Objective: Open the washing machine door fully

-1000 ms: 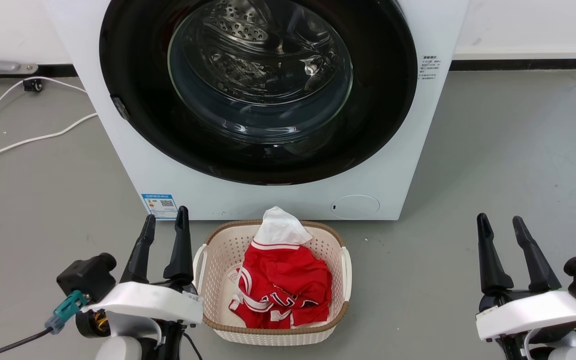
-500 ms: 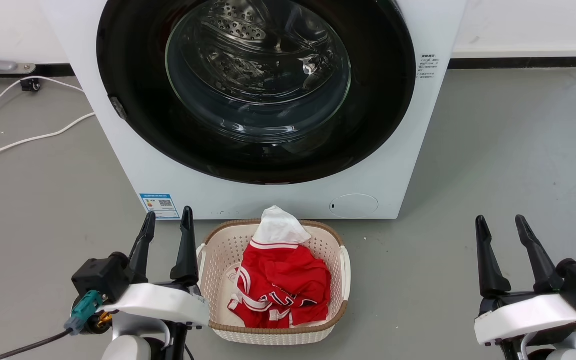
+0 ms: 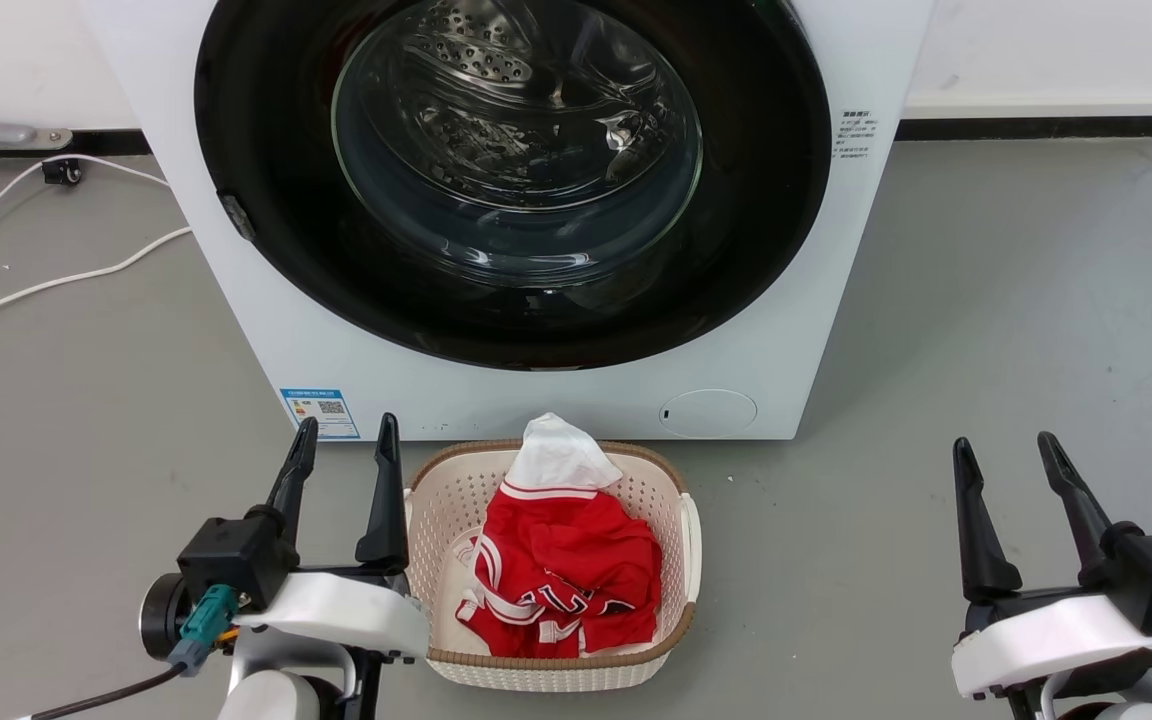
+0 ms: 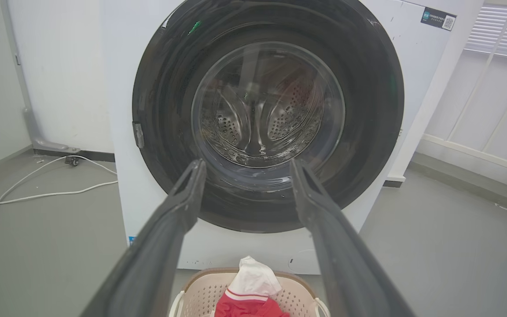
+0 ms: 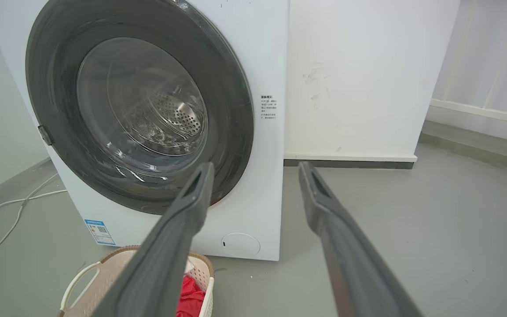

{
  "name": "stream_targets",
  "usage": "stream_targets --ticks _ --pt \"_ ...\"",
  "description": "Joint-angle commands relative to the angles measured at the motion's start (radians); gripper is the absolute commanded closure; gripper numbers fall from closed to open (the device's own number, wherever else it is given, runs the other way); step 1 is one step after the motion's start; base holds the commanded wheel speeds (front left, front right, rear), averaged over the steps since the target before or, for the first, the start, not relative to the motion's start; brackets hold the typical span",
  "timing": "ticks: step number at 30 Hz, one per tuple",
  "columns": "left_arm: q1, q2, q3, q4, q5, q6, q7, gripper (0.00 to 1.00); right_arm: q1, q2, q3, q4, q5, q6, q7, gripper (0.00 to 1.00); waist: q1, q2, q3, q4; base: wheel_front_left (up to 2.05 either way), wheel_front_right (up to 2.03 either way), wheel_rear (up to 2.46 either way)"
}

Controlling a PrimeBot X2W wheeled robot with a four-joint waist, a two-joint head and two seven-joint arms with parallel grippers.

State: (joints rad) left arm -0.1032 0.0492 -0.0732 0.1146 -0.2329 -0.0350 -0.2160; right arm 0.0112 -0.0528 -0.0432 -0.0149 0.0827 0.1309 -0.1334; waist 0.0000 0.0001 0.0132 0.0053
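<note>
Washing machine door lies closed, flat against the front of the washing machine, its black ring spanning nearly the whole width and its clear glass centre showing the holed steel drum behind. A small grey tab sits on the ring's left edge. The machine stands on a smooth grey floor against a white wall with a black strip along its foot. A white cable trails over the floor to the left, and the left wrist view shows a white slatted panel off to the right.

A blue label with a QR code is stuck at the machine's lower left, a round cap sits at the lower right, and a small block of print lies right of the door; a dark sticker with another QR code is at the top corner. None of the writing is large enough to read.

A cream basket stands just in front of the machine, holding a red garment with white trim and a white cloth. The left gripper hovers just beside the basket's left rim and the right gripper is well apart to the right; both have their jaws spread and hold nothing, short of the door. The top of the machine and of the door is cut off in the head view
</note>
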Motion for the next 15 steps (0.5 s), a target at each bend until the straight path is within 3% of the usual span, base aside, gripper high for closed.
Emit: stream_targets --ticks 1,15 --pt "-0.012 0.002 -0.003 -0.007 0.019 0.002 -0.008 0.0 0.007 0.003 -0.001 -0.011 -0.016 0.0 -0.008 0.0 0.0 -0.0001 0.0 0.0 0.0 0.0 0.0" --pt "-0.013 0.002 -0.013 -0.008 0.123 0.015 -0.035 0.0 0.013 0.004 0.0 -0.015 -0.099 0.0 -0.014 0.0 0.0 -0.0001 0.0 0.001 0.0 0.0 0.0"
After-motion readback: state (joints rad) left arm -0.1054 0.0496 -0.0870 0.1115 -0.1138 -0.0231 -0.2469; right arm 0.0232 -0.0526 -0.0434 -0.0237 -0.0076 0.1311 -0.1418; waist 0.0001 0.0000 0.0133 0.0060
